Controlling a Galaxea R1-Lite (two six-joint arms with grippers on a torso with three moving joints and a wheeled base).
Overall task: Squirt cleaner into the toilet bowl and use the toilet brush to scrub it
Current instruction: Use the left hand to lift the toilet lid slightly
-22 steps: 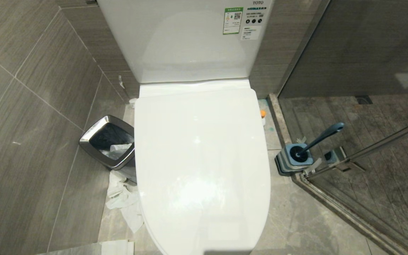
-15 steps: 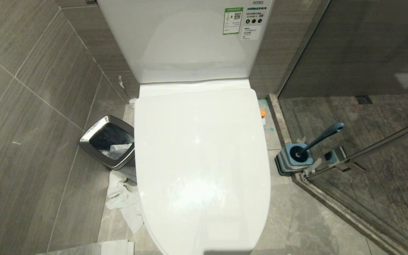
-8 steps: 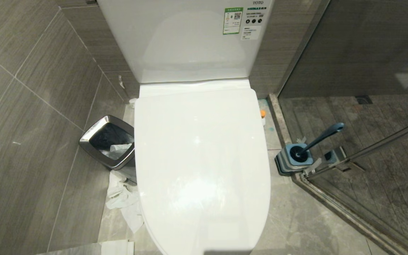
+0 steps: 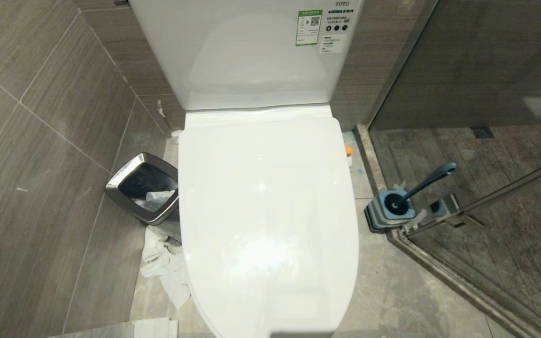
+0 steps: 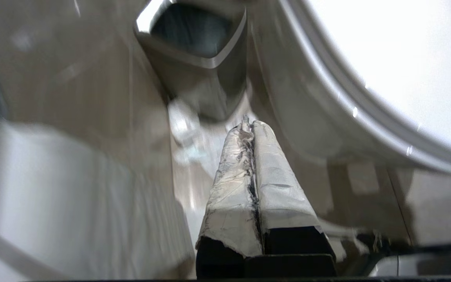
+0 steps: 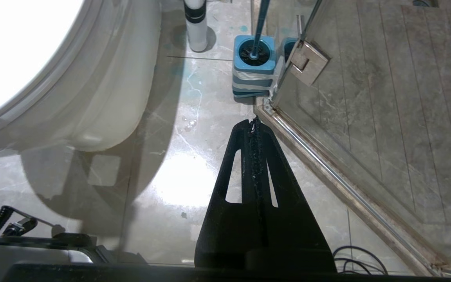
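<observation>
Head view: nothing has shifted over the last moments; the lid (image 4: 266, 206) still covers the bowl, and the brush (image 4: 423, 184) stands in its stand (image 4: 385, 213) on the lid's right.

Left wrist view: the left hand (image 5: 249, 127) is closed and empty, held back from the bin (image 5: 198, 58).

Right wrist view: the right hand (image 6: 253, 124) is closed and empty, near the stand. Work has not started.

A: What stands left of the toilet?
B: A chrome-rimmed waste bin (image 4: 142, 188), with crumpled tissue paper (image 4: 163, 267) on the floor beside it.
A: And right?
B: A glass shower door (image 4: 496, 225), its hinge (image 6: 307, 58) near a blue-grey stand (image 4: 385, 213).
</observation>
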